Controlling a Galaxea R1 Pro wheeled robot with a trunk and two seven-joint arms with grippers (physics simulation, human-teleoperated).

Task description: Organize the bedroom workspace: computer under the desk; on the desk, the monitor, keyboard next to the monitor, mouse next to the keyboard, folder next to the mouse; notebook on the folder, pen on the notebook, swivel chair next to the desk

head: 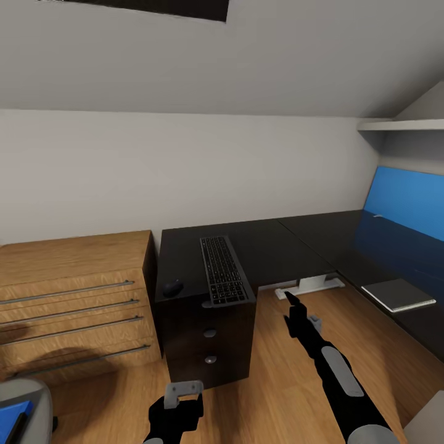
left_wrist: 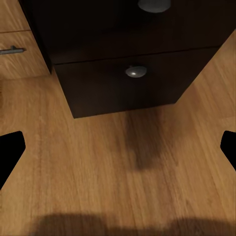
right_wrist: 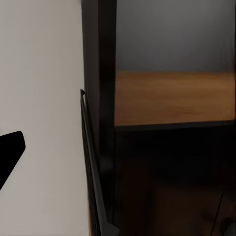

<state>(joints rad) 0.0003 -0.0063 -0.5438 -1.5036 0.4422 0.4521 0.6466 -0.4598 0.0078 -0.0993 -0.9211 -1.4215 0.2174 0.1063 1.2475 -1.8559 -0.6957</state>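
Keyboard (head: 224,271) and mouse (head: 173,287) are already up on the black desk (head: 290,240), and that part looks done to me. The keyboard lies on the end of the desk above the drawers (head: 209,345), ahead of my left claw (head: 183,394) and up from it. Its near end pokes a bit over the desk edge. The mouse sits near the keyboard, on the side toward the wooden cabinet (head: 74,296).

The notebook (head: 398,295) rests on the long arm of the desk, out past my right claw (head: 290,302) and off to its right side. The blue folder (head: 13,419) is still on the grey chair (head: 28,394), low down beside my left arm. So I think the folder has to go up next, and then the notebook goes on top of it.

My left claw is open wide and holds nothing. It hangs over the wood floor (left_wrist: 118,167) in front of the drawers. My right claw points at the desk edge and holds nothing that I can see, but I cannot tell how far open it is.
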